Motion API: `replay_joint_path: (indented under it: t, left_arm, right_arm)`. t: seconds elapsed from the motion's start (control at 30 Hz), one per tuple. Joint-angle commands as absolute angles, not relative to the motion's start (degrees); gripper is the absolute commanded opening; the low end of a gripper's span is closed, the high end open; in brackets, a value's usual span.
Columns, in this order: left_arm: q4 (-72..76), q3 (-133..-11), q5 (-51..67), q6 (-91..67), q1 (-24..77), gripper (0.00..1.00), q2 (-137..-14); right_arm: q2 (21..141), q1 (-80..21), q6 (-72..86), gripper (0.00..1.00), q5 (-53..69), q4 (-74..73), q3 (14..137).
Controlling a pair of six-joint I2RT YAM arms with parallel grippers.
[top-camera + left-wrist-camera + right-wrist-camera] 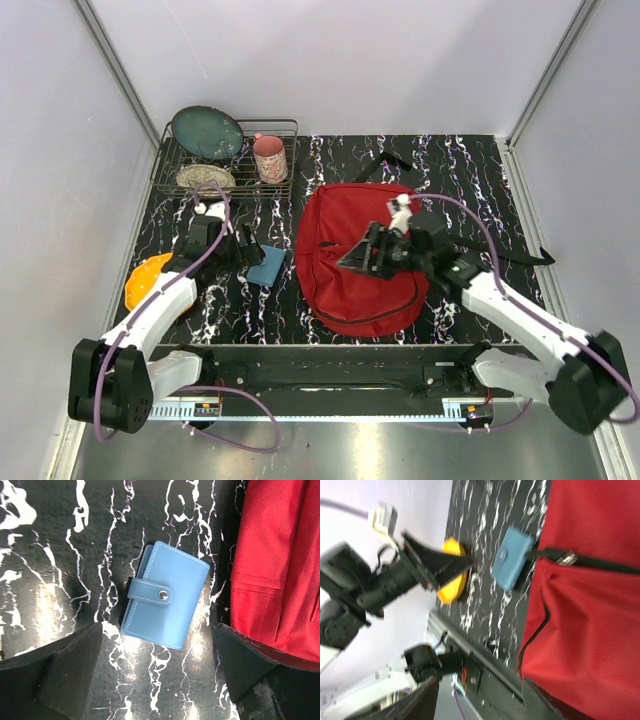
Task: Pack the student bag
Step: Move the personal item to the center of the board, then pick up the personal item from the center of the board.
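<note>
The red student bag (360,255) lies flat in the middle of the table, its zippers closed as far as I can see. It also shows in the right wrist view (590,605) and at the right edge of the left wrist view (280,555). A light blue snap wallet (165,602) lies on the table just left of the bag (266,266). My left gripper (157,680) is open and hovers beside the wallet, empty. My right gripper (355,258) is open and empty above the bag's left half, its jaws wide apart (480,705).
A wire dish rack (225,160) at the back left holds a dark plate (207,132), a pink cup (269,158) and a small dish. An orange object (145,280) lies at the table's left edge. Black bag straps (520,258) trail to the right.
</note>
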State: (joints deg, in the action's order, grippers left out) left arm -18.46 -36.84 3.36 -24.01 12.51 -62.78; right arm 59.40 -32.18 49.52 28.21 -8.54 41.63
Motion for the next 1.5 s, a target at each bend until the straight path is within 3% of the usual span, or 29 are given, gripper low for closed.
replay_joint_path:
  t: [0.0, 0.33, 0.5, 0.67, 0.9, 1.47]
  left_arm:
    - [-9.25, -33.4, 11.86, -28.9, 10.99, 0.99, -61.7]
    - [-3.43, -27.25, 14.07, -32.96, 8.97, 0.99, -57.22]
    - [-5.1, -28.3, 12.13, -31.82, 8.09, 0.99, -58.79]
    - [-5.19, -30.67, 12.92, -30.5, 6.42, 0.99, -63.1]
    - [2.27, -29.71, 18.1, -33.66, 3.43, 0.99, -69.43]
    - [14.41, -26.81, 24.26, -37.35, 1.67, 0.93, -78.3]
  right_arm:
    - [69.75, -41.29, 51.77, 0.7, 19.26, -2.89, 49.19]
    - [89.28, -49.21, 59.94, 0.64, 14.25, 12.99, 53.78]
    - [98.77, -51.06, 60.12, 0.63, 15.47, 12.57, 61.24]
    - [103.79, -51.86, 60.38, 0.62, 8.97, 9.31, 66.0]
    - [113.45, -52.12, 64.33, 0.62, 5.71, 7.91, 70.48]
    - [121.9, -52.21, 65.92, 0.63, 2.37, 5.45, 76.11]
